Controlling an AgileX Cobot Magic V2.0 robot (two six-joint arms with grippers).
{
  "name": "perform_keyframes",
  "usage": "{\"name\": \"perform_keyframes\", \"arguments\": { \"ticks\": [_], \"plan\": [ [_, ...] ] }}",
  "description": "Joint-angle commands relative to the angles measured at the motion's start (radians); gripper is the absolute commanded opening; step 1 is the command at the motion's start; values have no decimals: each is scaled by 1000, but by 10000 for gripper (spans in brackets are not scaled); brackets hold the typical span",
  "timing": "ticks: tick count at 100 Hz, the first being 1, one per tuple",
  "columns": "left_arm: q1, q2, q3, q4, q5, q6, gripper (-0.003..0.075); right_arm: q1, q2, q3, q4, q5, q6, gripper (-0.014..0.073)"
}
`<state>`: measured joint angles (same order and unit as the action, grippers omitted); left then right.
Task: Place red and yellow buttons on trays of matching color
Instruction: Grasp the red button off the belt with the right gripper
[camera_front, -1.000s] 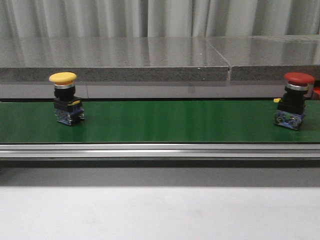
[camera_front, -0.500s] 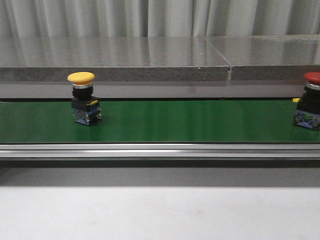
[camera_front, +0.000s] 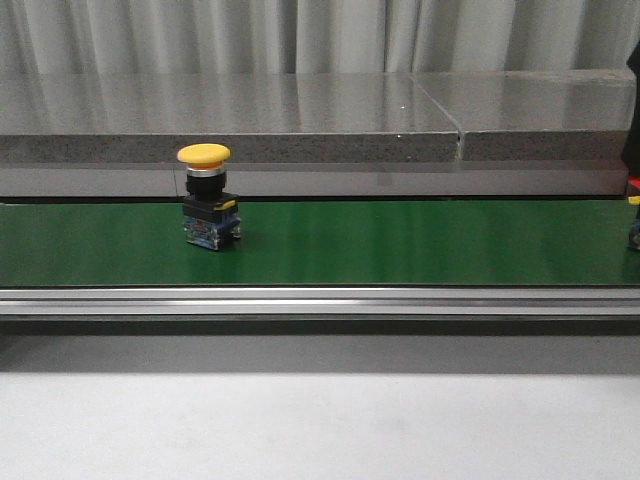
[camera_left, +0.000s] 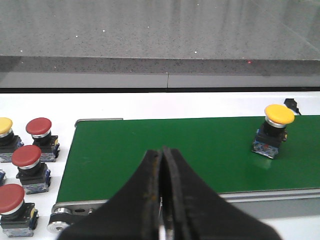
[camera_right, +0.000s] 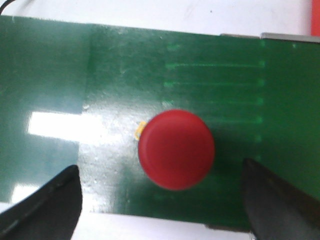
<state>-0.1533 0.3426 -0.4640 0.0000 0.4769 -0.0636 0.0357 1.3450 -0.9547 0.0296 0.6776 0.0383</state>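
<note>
Buttons ride a green conveyor belt (camera_front: 400, 245) that runs across your front view. The yellow button (camera_front: 208, 210) stands upright on the belt, left of centre, mushroom cap on top. The red button (camera_right: 176, 149) has all but left the front view at the right edge; your right wrist camera looks straight down on its cap.

Your right claw (camera_right: 160, 200) has its fingers spread wide, one on each side of the red button and touching nothing, which reads as lining up for a grasp from above. Your left claw (camera_left: 161, 200) has its fingers pressed together and holds nothing; it sits near the belt's feed end, probably waiting for the yellow button to travel on. Beside that end, spare red buttons (camera_left: 26, 161) and one yellow one stand on the white bench (camera_left: 30, 107).

Only part of the red tray shows, at the front view's right edge and in the right wrist view's top right corner.

Compared with a second ago, both buttons on the belt have moved steadily rightward.
</note>
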Motion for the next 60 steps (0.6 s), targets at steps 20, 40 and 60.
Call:
{"name": "perform_keyframes", "arguments": {
  "ticks": [20, 40, 60],
  "plan": [
    [-9, 7, -26, -8, -71, 0, -19, -80, 63, -59, -15, -68, -12, 528],
    [-9, 7, -26, -8, -71, 0, -19, -114, 80, -60, -18, -97, -14, 140],
    [-9, 7, -26, -8, -71, 0, -19, -115, 81, -107, -30, -84, -14, 15]
  ]
}}
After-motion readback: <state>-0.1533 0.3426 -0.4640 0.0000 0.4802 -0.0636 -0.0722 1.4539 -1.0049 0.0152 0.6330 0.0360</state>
